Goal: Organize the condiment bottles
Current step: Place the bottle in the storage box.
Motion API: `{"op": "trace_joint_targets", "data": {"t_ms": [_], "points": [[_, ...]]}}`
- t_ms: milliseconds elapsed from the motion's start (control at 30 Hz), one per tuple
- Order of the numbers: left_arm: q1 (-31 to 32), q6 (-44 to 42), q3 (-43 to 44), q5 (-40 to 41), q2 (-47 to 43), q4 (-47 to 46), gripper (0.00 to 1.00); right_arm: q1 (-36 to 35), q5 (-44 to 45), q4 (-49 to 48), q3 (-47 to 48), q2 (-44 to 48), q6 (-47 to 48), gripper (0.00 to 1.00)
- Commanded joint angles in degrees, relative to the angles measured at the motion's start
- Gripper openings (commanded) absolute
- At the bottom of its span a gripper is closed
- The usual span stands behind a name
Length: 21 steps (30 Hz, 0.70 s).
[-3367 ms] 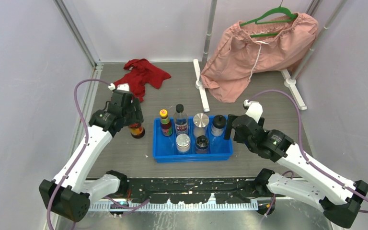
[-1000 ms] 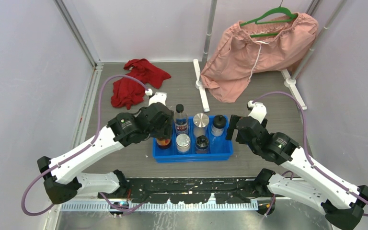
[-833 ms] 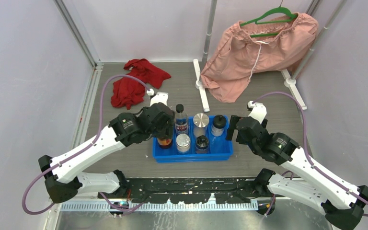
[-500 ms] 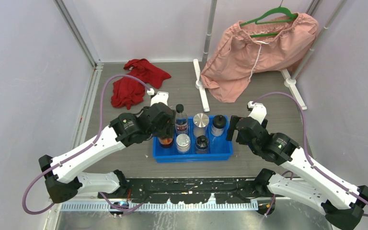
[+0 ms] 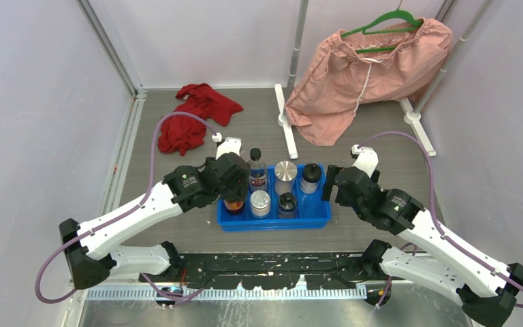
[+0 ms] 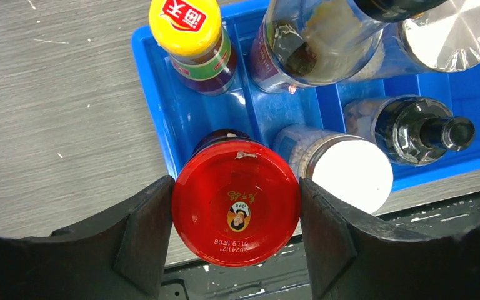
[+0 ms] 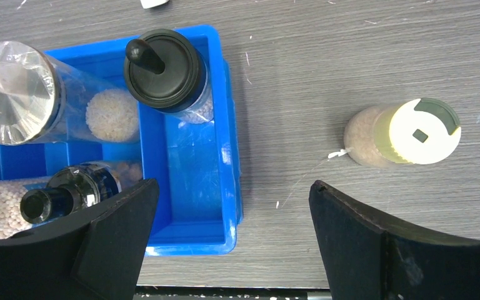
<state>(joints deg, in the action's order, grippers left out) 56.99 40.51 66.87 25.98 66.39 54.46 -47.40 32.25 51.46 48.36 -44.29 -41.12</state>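
Your left gripper (image 6: 236,215) clamps the red-capped jar (image 6: 236,200); lower it upright into the blue tray (image 6: 156,94) at lower left, clear of the white-capped jar (image 6: 349,176). Right gripper (image 7: 231,234) hangs released.

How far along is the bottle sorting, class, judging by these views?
Done: six bottles stand in the blue tray. In hand: the left gripper holds the red-capped jar at the tray's near-left corner. Left: release it, then fetch the beige bottle on the table near the open right gripper.
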Motion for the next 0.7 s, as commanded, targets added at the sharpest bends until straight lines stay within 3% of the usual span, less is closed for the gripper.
{"op": "trace_joint_targets", "data": {"t_ms": [0,667], "points": [[0.3,0.6,0.2,2.7,-2.8,-7.3,0.64,0.1,0.5,-1.2,-0.2,-0.5,-0.7,0.96],[0.3,0.9,-5.4,2.4,-4.1,-11.3,0.64,0.2,0.2,-2.0,-1.8,-0.7,-0.9,0.96]]}}
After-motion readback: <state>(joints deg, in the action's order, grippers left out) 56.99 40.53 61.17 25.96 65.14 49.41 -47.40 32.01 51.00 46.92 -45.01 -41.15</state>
